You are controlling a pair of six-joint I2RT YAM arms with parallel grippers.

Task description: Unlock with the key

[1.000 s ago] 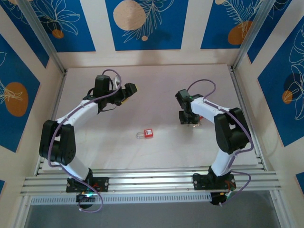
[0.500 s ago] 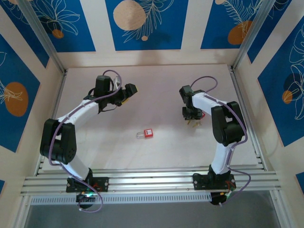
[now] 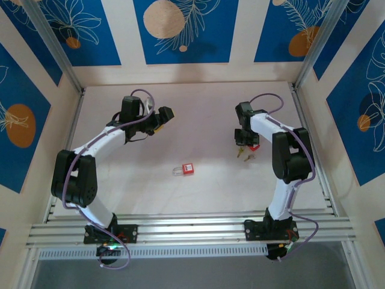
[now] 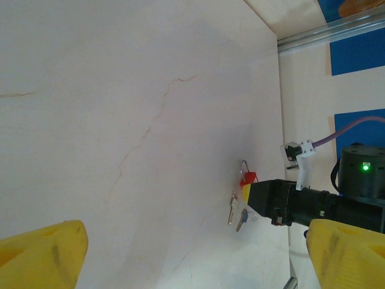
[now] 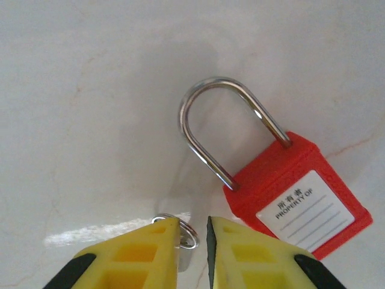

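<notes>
Your right fingers (image 5: 144, 256) are pinching further down onto the key ring (image 5: 182, 232), beside the padlock (image 5: 295, 198) near the right edge of the counter (image 3: 192, 108). Overhead, a second padlock (image 3: 187, 170) is lying mid-counter. Your left fingers (image 4: 42, 253) are gaping wide, holding nothing.

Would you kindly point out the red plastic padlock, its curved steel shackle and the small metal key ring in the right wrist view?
Red plastic padlock (image 5: 304, 208): right wrist view, middle of body.
Curved steel shackle (image 5: 222, 80): right wrist view, arch top.
Small metal key ring (image 5: 190, 236): right wrist view, exposed loop.
</notes>
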